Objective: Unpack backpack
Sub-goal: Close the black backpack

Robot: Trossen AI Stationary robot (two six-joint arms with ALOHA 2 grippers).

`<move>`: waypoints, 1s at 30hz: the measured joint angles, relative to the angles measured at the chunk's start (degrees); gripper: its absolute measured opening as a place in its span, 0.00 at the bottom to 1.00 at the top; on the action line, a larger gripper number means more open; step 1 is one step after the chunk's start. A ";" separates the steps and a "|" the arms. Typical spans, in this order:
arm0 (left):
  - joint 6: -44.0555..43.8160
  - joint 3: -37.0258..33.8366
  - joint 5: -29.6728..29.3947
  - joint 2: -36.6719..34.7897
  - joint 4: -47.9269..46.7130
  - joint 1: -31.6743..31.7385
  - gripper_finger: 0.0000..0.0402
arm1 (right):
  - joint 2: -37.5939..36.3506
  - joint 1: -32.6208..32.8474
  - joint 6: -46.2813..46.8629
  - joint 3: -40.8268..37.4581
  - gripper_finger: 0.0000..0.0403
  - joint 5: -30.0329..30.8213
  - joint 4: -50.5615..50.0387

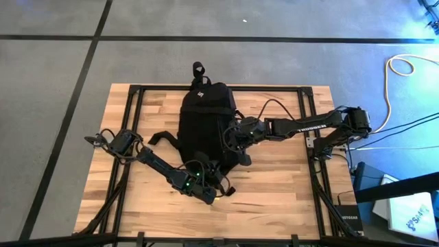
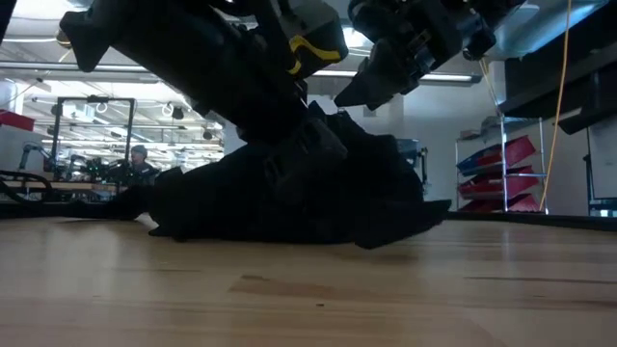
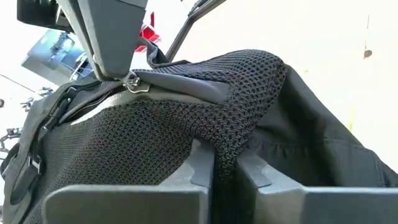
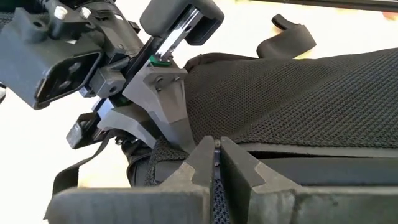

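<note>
The black backpack [image 1: 202, 116] lies flat on the wooden table, with its top loop [image 1: 199, 68] toward the far edge. Its front faces up. My left gripper [image 3: 225, 177] is at the pack's near end [image 1: 206, 180], shut on mesh. My right gripper [image 4: 216, 163] reaches in from the table's right to the pack's right side [image 1: 232, 140], shut on a thin edge of fabric. Each wrist view shows the other gripper close by: the left gripper [image 4: 168, 115] and the right gripper [image 3: 115, 65]. In the low view the backpack [image 2: 308, 198] sits under both arms. My left gripper pinches a raised fold of the black mesh [image 3: 227, 146] between its two fingers, at the pack's near end. The fingers come nearly level from the table's near left. The fold stands up above the fingertips, and the rest of the pack lies on the table. My right gripper pinches a thin strip of mesh edge [image 4: 216, 186] between its fingers, by the zipper line on the pack's right side. It slants down from the table's right. A metal zipper pull [image 3: 134, 83] sits right at its fingertips; whether the pull is in the hold, I cannot tell.
Black frame rails [image 1: 134, 137] run along the table's left and right sides. A loose strap [image 1: 161, 137] trails from the pack toward the left. Cables [image 1: 398, 68] and boxes lie beyond the right edge. Bare wood [image 1: 274, 199] shows near the front right.
</note>
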 joint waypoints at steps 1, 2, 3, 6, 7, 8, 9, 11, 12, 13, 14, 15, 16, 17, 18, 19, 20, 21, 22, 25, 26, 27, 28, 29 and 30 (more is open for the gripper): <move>0.08 0.00 0.05 -0.03 0.11 -0.12 0.02 | 0.00 0.00 -0.01 0.00 0.00 -0.03 0.00; 0.15 0.00 0.22 -0.18 0.07 -0.30 0.01 | 0.00 0.00 -0.01 0.00 0.00 -0.14 0.02; 0.19 0.10 0.52 -0.35 -0.05 -0.43 0.01 | 0.00 0.00 -0.02 0.00 0.00 -0.35 0.02; 1.80 0.86 2.24 -1.63 -0.38 -1.61 0.01 | 0.00 0.04 -0.46 0.00 0.00 -0.43 0.70; 2.76 1.03 2.98 -2.11 -0.30 -2.13 0.01 | 0.00 0.05 -0.70 0.00 0.00 -0.44 1.25; 3.55 1.54 3.96 -2.30 -0.32 -2.58 0.01 | 0.00 0.09 -1.07 0.00 0.00 -0.72 1.65; 4.78 2.11 5.18 -2.53 -0.26 -3.13 0.00 | 0.00 0.09 -1.54 0.00 0.00 -0.97 2.23; 6.69 3.30 9.46 -2.73 -0.32 -3.87 0.00 | 0.00 0.25 -2.44 0.22 0.00 -1.50 2.14; 7.27 3.76 11.49 -2.81 -0.34 -4.13 0.00 | 0.04 0.30 -3.20 0.68 0.00 -1.94 1.81; 7.35 4.13 13.02 -2.87 -0.33 -4.36 0.00 | 0.07 0.31 -3.86 1.04 0.00 -2.15 1.39; 7.28 4.43 14.01 -2.92 -0.48 -4.56 0.00 | 0.07 0.31 -4.57 1.32 0.00 -2.17 1.27; 7.05 4.70 14.66 -2.93 -0.92 -4.70 0.00 | 0.09 0.28 -4.95 1.72 0.00 -2.10 1.00; 6.81 4.92 15.05 -2.93 -1.50 -4.83 0.00 | 0.11 0.28 -5.53 2.20 0.00 -1.75 0.47; 6.72 4.96 15.48 -2.93 -1.73 -4.95 0.00 | 0.11 0.28 -6.36 2.76 0.00 -0.45 0.02; 6.62 4.97 17.34 -2.92 -1.71 -5.08 0.00 | 0.11 0.17 -7.58 3.55 0.00 2.63 0.20; 6.53 4.98 18.39 -2.75 -1.76 -5.32 0.00 | 0.01 -0.13 -8.54 4.28 0.00 5.17 0.29; 6.38 4.96 19.19 -2.67 -1.97 -5.53 0.00 | -0.26 -0.29 -9.57 4.58 0.00 8.46 -0.48; 6.15 4.96 19.98 -2.67 -2.05 -5.64 0.00 | -0.37 -0.43 -10.57 4.65 0.00 11.59 -1.79; 6.15 4.96 20.31 -2.69 -1.64 -5.78 0.00 | -0.21 -0.73 -11.37 4.71 0.00 13.93 -2.76; 7.08 5.05 20.25 -2.71 -1.21 -6.30 0.00 | 0.11 -2.18 -11.89 4.81 0.00 13.03 -5.93; 7.36 5.05 19.94 -2.71 -1.30 -6.33 0.00 | 0.02 -2.88 -10.80 5.00 0.00 11.53 -6.51; 7.42 5.05 19.75 -2.71 -1.42 -6.31 0.00 | -0.02 -3.33 -9.56 5.11 0.00 9.71 -7.53; 7.40 5.05 19.53 -2.71 -1.47 -6.30 0.00 | -0.04 -3.51 -8.36 5.08 0.00 8.06 -9.14; 7.41 5.05 19.30 -2.71 -1.48 -6.30 0.00 | -0.04 -3.38 -7.12 4.99 0.00 6.29 -10.56; 7.48 5.05 19.10 -2.71 -1.48 -6.29 0.00 | -0.01 -2.92 -5.94 4.95 0.00 4.11 -11.61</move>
